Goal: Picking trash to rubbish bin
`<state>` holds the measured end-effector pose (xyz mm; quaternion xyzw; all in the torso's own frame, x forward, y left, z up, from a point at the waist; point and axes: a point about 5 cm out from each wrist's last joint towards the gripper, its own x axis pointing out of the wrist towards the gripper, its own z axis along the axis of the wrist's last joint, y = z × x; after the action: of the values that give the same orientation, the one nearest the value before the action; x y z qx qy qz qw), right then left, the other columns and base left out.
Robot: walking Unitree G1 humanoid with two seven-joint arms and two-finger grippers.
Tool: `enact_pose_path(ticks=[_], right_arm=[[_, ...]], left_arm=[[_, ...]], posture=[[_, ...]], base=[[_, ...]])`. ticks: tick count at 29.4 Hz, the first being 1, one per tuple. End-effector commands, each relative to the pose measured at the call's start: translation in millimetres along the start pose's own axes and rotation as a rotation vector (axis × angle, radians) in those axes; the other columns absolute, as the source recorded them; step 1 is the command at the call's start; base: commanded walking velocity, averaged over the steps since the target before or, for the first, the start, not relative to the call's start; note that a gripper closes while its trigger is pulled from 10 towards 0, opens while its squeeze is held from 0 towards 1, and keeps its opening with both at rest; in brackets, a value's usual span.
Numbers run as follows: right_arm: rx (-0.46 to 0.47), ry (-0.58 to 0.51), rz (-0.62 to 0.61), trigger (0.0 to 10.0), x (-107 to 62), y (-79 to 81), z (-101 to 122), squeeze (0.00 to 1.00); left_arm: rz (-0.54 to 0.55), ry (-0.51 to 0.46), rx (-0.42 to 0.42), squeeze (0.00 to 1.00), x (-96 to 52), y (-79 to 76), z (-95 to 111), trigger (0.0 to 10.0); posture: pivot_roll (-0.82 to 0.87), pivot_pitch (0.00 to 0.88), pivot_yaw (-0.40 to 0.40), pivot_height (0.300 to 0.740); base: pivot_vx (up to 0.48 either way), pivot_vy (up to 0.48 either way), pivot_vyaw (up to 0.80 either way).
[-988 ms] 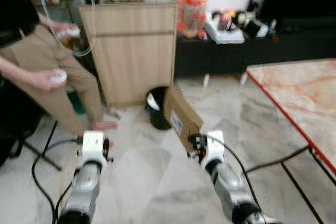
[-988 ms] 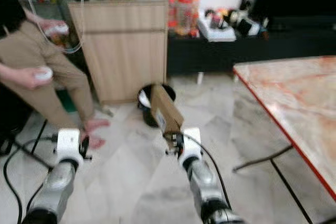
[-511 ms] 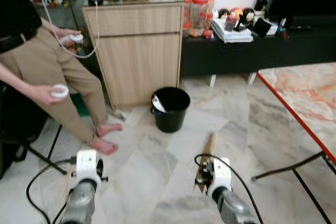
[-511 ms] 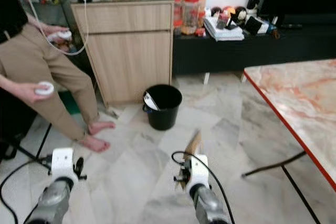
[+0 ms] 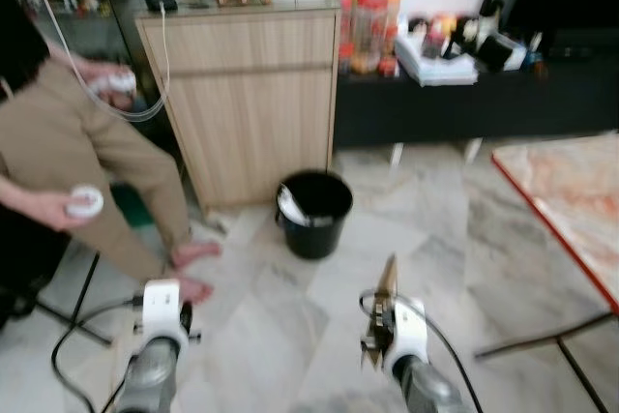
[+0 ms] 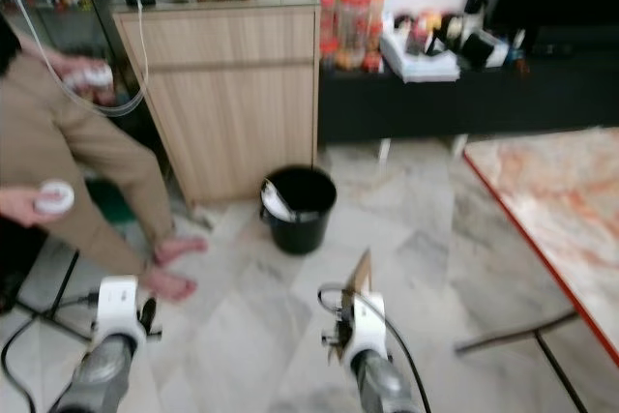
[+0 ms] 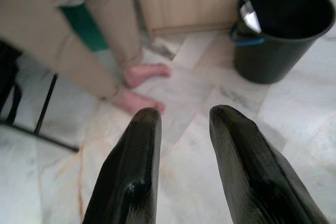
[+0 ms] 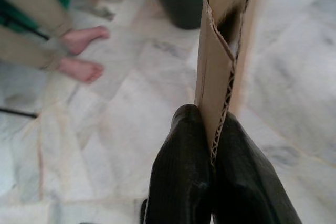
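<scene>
Far left: a person in tan trousers [image 5: 92, 157], barefoot, both feet [image 5: 193, 254] on the marble floor [image 5: 290, 326] beside a black stand leg [image 5: 82, 292]. Each of the person's hands holds a white controller [image 5: 85, 202]; a white cable runs up from the upper one.

Near left: left gripper [image 7: 184, 124], fingers apart with nothing between them, held low over the floor tiles. A black cable trails from that arm.

Centre, far: wooden cabinet [image 5: 247, 94] against the wall, small items blurred on its top. Just in front of its right corner stands the black rubbish bin [image 5: 314, 212], upright and open, with something pale inside against the left wall; a blue handle shows in the left wrist view.

Centre, near: right gripper [image 8: 212, 145] clamped shut on the lower edge of a flat piece of corrugated cardboard [image 8: 226, 51], which stands upright and edge-on. It is near the robot, well short of the bin, with bare floor between them. No print or label readable on the cardboard.

Right of the cabinet, far: a low black shelf unit [image 5: 464, 103] carrying red-lidded jars [image 5: 368, 21], a stack of papers and dark objects; labels too blurred to read.

Near right: red-edged marble table [image 5: 571, 200] on thin dark legs.
</scene>
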<state>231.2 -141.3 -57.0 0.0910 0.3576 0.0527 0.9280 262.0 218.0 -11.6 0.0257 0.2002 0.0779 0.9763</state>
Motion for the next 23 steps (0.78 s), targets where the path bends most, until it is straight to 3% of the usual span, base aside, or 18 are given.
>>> enact_pose_path(ticks=[1,23], right_arm=[[-0.007,0.011,-0.030,10.0,-2.7,-9.1,-3.2,0.00],[-0.017,0.002,-0.034,10.0,-1.7,-7.0,-1.1,0.00]], left_arm=[[-0.013,0.009,-0.014,0.00,-0.1,-6.4,-2.1,10.0],[-0.028,0.031,-0.010,0.00,-0.5,-8.4,-6.4,10.0]], posture=[[0.07,0.023,0.019,0.740],[0.06,0.000,0.030,0.740]], base=[[0.450,0.000,0.00],[0.451,0.000,-0.05]])
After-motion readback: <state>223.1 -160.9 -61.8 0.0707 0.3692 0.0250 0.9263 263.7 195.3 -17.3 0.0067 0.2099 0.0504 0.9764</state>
